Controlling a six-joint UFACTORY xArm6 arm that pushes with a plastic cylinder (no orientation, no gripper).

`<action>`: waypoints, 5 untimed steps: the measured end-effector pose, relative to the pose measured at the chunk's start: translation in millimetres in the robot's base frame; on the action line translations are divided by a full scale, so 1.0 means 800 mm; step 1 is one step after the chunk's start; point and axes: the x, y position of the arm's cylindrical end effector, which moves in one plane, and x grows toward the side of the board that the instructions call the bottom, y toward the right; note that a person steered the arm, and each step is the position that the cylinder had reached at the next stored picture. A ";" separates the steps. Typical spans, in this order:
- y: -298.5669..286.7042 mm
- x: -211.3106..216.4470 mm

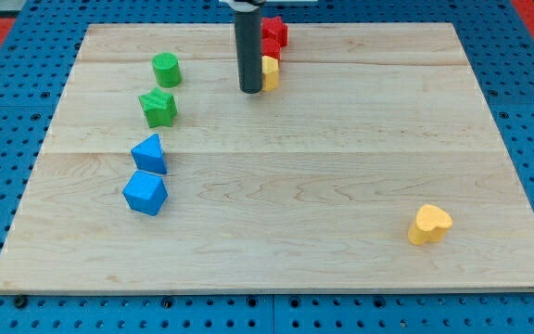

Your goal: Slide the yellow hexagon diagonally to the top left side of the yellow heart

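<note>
**A:** Where did my tip (250,90) stand against the small yellow hexagon block (270,72)?

**B:** It stood at the view's top centre of the pale wooden board (341,167), and the hexagon lay just to the tip's right, touching the rod or very nearly. The rod hid the hexagon's left part, so I could not tell its long axis.

**A:** Any jaws to report?

**B:** None. The arm ended in a plain dark rod, with nothing to open or close and nothing held; it could only push.

**A:** And the yellow heart-shaped block (429,224)?

**B:** Well away from the tip, down and to the view's right, near the board's bottom right corner. In my judgement that was the relation that mattered: the hexagon had to travel down and right to end above and left of the heart, yet the tip sat on the hexagon's left, not above it. A push from there would likely send it rightward only, so the tip probably needed to get more to the upper left.

**A:** The count?

**B:** Two yellow, hexagon and heart. Two red blocks (273,34) just above the hexagon, a star and one of unclear shape. Two green, a cylinder (166,70) and a star (158,108), left of the tip. Two blue, a triangular block (149,154) and a cube-like block (145,193), lower left.
</note>
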 end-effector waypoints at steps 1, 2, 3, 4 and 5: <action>-0.038 -0.045; 0.017 -0.057; 0.096 0.027; 0.136 0.133; 0.126 0.094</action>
